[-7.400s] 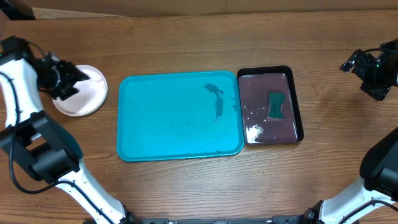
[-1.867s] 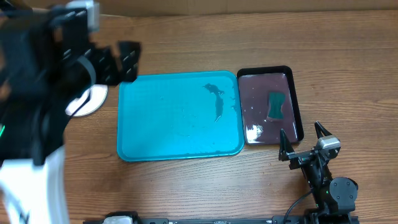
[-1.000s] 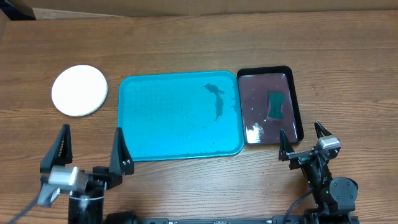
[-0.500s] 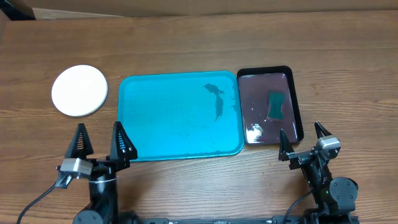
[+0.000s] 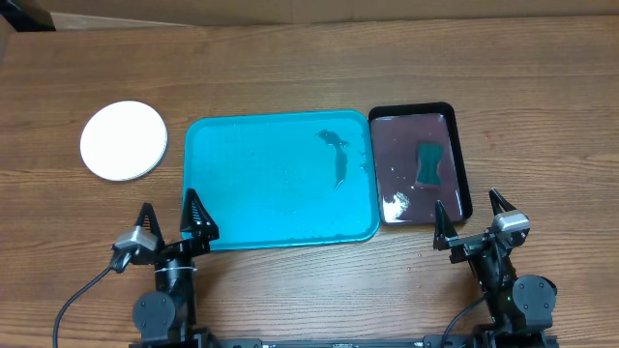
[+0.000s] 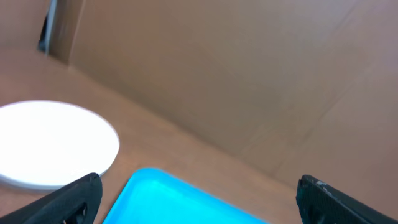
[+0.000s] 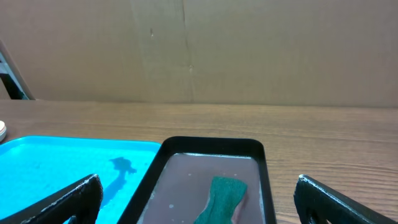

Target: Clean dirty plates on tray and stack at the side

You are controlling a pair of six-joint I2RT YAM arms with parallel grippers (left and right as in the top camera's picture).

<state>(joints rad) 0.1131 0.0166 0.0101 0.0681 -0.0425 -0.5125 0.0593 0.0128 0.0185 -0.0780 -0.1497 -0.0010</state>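
Observation:
The turquoise tray (image 5: 251,193) lies mid-table with only a dark teal smear (image 5: 336,155) on it. A white plate (image 5: 123,140) rests on the wood left of the tray; whether other plates lie under it cannot be told. My left gripper (image 5: 168,200) stands open at the tray's near left corner, nothing between its fingers. The left wrist view shows the plate (image 6: 50,143) and tray corner (image 6: 180,202) ahead of that gripper (image 6: 199,199). My right gripper (image 5: 466,198) is open and empty, just in front of the black tray.
A black tray (image 5: 460,155) of dark liquid with a teal sponge (image 5: 428,162) sits against the turquoise tray's right side; the right wrist view shows its rim (image 7: 211,144) and sponge (image 7: 224,196). A cardboard wall (image 7: 199,50) closes the far side.
The left arm has risen and drawn in toward the table's near edge, shifting slightly right. The right arm has drawn back and to the left, to just in front of the black tray; the plate and trays have not moved.

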